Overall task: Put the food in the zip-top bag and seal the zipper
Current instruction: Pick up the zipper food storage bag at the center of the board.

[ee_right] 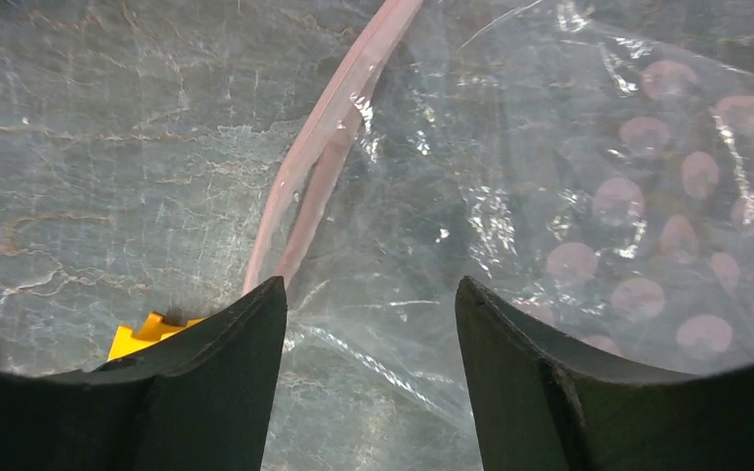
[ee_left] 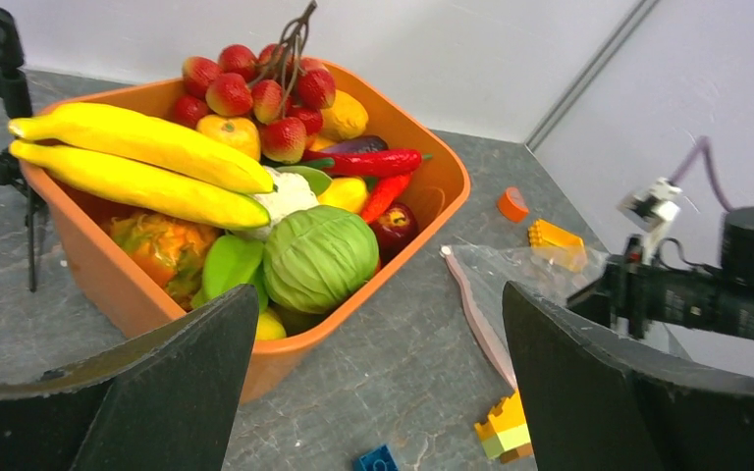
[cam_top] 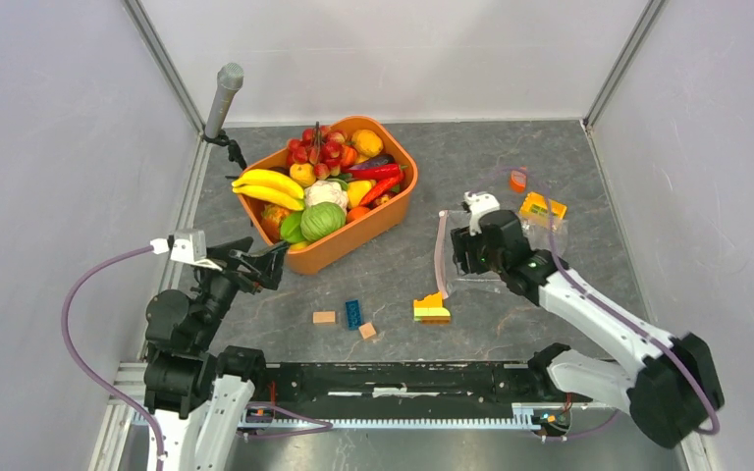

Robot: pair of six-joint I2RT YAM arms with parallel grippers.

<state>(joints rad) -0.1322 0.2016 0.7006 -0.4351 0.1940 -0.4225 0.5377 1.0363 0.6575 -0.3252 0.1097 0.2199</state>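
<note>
The food [cam_top: 324,182] fills an orange tub [cam_top: 393,211]: bananas [ee_left: 147,162], a green cabbage [ee_left: 319,257], red fruits and peppers. The clear zip-top bag [cam_top: 511,245] lies flat on the table right of the tub, its pale pink zipper [cam_top: 439,255] along the left edge. The zipper also shows in the right wrist view [ee_right: 324,147] and in the left wrist view [ee_left: 476,314]. My right gripper [ee_right: 371,314] is open and empty, low over the bag near the zipper. My left gripper [ee_left: 378,383] is open and empty, near the tub's front corner.
Small building blocks [cam_top: 353,316] lie on the table in front of the tub, and a yellow-orange block stack by the bag's front left corner. A yellow block [cam_top: 542,208] and an orange half-disc [cam_top: 517,180] sit behind the bag. A microphone on a stand [cam_top: 222,98] is at the back left.
</note>
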